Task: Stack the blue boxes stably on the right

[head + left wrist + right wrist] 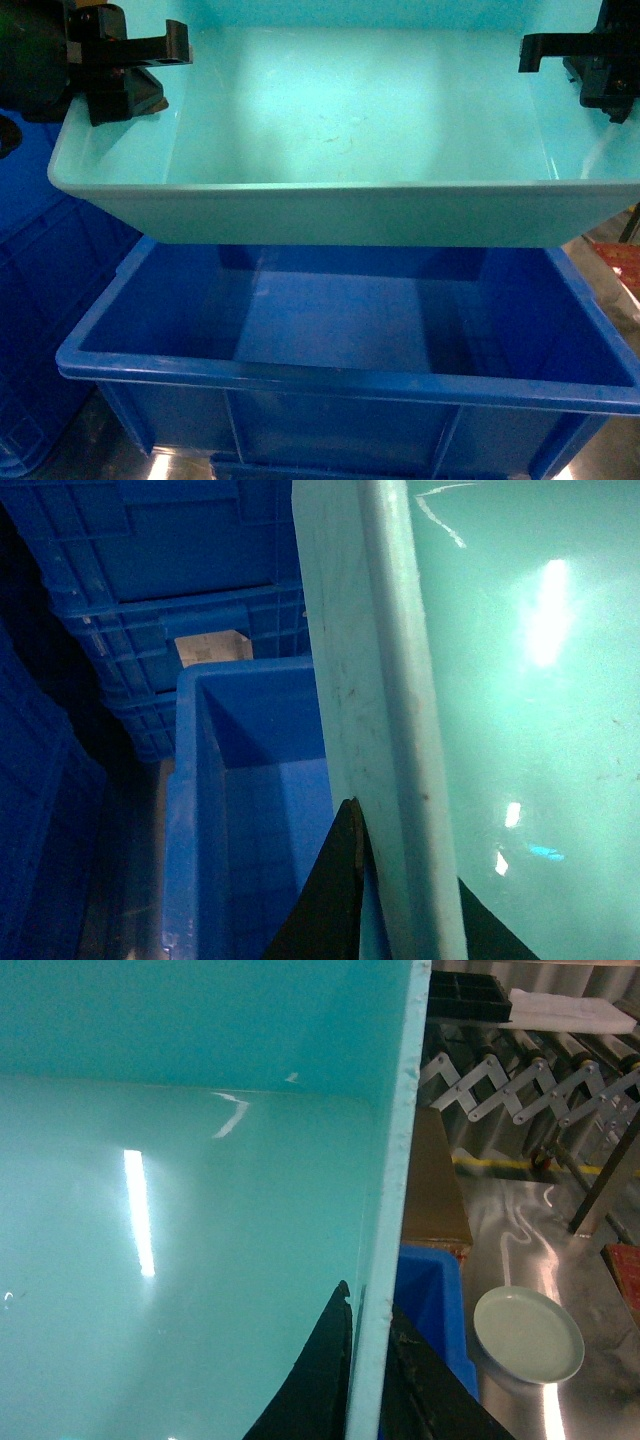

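A light turquoise blue box is held in the air, just above an empty dark blue crate. My left gripper is shut on its left rim and my right gripper on its right rim. In the left wrist view the pale rim runs between the two black fingers of the left gripper, one finger on each side of the wall. The right wrist view shows the tub's wall and its rim clamped in the right gripper. The tub is empty.
More dark blue ribbed crates are stacked on the left. To the right, a pale plate lies on a steel surface, with a brown carton and an extendable roller conveyor beyond it.
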